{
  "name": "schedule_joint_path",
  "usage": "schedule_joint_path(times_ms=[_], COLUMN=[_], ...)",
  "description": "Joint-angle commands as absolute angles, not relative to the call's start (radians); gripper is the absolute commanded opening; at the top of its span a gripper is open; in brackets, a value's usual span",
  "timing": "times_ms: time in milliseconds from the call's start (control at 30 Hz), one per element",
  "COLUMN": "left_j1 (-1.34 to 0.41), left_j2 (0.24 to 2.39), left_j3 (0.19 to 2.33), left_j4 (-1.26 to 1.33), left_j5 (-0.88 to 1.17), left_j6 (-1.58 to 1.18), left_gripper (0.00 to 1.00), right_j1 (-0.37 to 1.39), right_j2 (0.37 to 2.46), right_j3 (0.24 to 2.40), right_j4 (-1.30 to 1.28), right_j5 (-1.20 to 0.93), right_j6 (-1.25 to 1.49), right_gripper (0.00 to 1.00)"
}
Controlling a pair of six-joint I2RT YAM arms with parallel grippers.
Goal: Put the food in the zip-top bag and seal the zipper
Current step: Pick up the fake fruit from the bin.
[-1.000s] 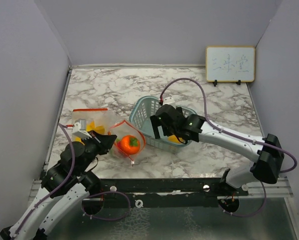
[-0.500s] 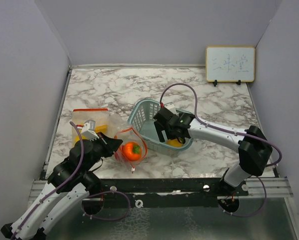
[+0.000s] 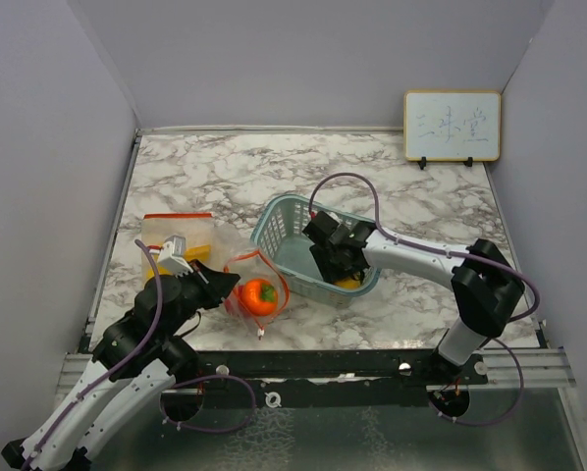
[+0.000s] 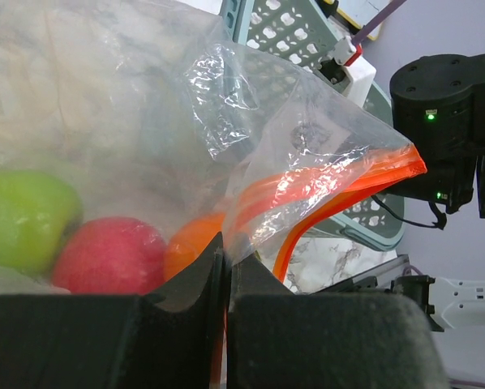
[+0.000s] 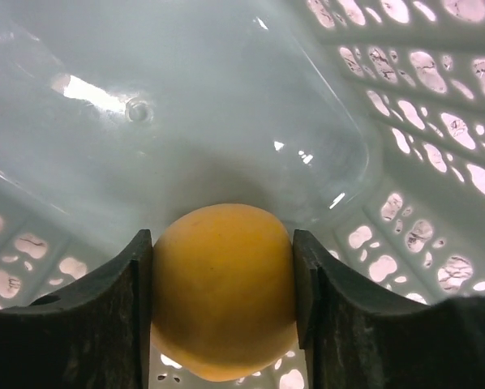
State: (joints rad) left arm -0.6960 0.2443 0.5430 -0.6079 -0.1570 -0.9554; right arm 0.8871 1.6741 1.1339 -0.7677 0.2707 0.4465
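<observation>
The clear zip-top bag (image 3: pixel 211 247) lies at the table's left, with its orange-red zipper (image 4: pixel 340 190) arched open. My left gripper (image 4: pixel 225 261) is shut on the bag's mouth edge and holds it up. Inside the bag are a green food piece (image 4: pixel 23 219), a red ball (image 4: pixel 109 255) and an orange one (image 3: pixel 259 295). My right gripper (image 5: pixel 222 300) reaches down into the teal basket (image 3: pixel 282 218). Both of its pads press against a yellow round fruit (image 5: pixel 222 279) on the basket floor.
The basket's lattice wall (image 5: pixel 413 162) closes round the right gripper on the right and near sides. A small whiteboard (image 3: pixel 452 126) stands at the back right. Grey walls enclose the marble table on three sides.
The right gripper sank deeper into the basket and its jaws closed onto the yellow fruit. The left gripper moved slightly right and down with the bag edge, then held still.
</observation>
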Motion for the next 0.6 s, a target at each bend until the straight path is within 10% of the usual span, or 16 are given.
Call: schedule_joint_path(times_ms=[0,400,567], left_j1=[-0.698,-0.698,-0.698], left_j2=[0.228,0.232,0.242], left_j3=[0.565,0.583,0.577], left_j4=[-0.596,-0.612,-0.599], left_j5=[-0.181,-0.19,-0.19], left_j6=[-0.949,-0.945,-0.949], left_gripper=[0.0,0.0,0.0], right_j1=[0.87,0.868,0.868], right_j2=[1.67,1.43,1.314], right_j3=[1.153,1.29,1.225], right_j4=[-0.777,-0.636,-0.432], right_j5=[0.231,0.178,-0.153], right_j6=[0.423,0.341,0.307], right_gripper=[0.34,0.07,0.06])
